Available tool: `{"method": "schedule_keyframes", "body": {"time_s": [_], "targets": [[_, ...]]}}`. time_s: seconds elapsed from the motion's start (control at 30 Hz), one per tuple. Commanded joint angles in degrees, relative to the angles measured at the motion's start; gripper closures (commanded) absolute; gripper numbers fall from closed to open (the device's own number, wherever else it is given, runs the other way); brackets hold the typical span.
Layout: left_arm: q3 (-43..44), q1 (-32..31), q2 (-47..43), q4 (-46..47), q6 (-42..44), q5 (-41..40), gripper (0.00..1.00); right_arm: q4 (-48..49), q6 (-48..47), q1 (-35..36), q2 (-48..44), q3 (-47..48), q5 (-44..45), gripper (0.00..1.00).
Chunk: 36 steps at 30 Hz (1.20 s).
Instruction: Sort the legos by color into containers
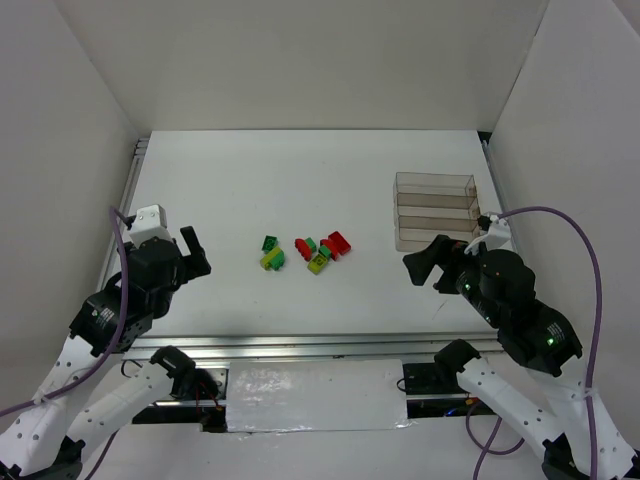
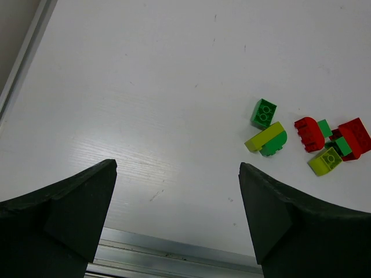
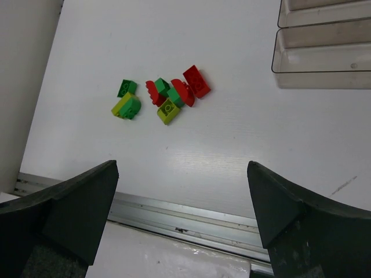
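Both grippers hover near the table's front edge, jaws spread wide and holding nothing. Left gripper sits well left of the tray; right gripper sits just in front of the tray. Legos lie left of the tray, well apart from it: red, green and yellow-green bricks in a loose cluster, several touching.

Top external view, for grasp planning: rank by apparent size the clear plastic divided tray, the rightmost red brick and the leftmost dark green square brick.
1. Clear plastic divided tray, by far largest.
2. Rightmost red brick.
3. Leftmost dark green square brick, slightly smaller.
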Motion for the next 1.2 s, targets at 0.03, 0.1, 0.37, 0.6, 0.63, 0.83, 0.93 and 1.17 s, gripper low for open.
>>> {"method": "schedule_keyframes", "body": {"time_s": [0.03, 0.1, 0.37, 0.6, 0.63, 0.83, 0.93, 1.17], "targets": [[0.7, 0.3, 0.1, 1.6, -0.1, -0.3, 0.0, 2.4, 0.1, 0.4, -0.2, 0.1, 0.1, 0.0], [0.7, 0.3, 0.0, 1.5, -0.2, -0.5, 0.0, 2.6, -0.1, 0.4, -0.1, 0.0, -0.3, 0.0], [0.4, 0.7, 0.5, 2.5, 0.8, 0.8, 0.0, 15.6, -0.4, 0.4, 13.9, -3.3, -6.3, 0.0], [-0.1, 0.9, 0.2, 2.7, 1.2, 1.5, 0.01, 15.7, -5.3, 0.5, 52.3, 10.9, 1.3, 0.05], [-0.1, 0.9, 0.0, 2.8, 1.3, 1.6, 0.0, 15.7, -6.4, 0.5, 55.4, 14.5, 0.3, 0.09], [-0.7, 1.0, -1.2, 3.7, 2.0, 2.8, 0.0, 15.7, -9.7, 0.5, 71.7, 25.1, 1.7, 0.18], [-0.8, 1.0, -1.4, 4.1, 2.6, 3.8, 0.0, 15.7, -10.2, 0.4, 76.1, 28.5, 2.5, 0.22], [-0.8, 1.0, -1.4, 4.5, 2.9, 4.6, 0.0, 15.1, -10.3, 0.6, 83.1, 32.4, 1.3, 0.28]]}}
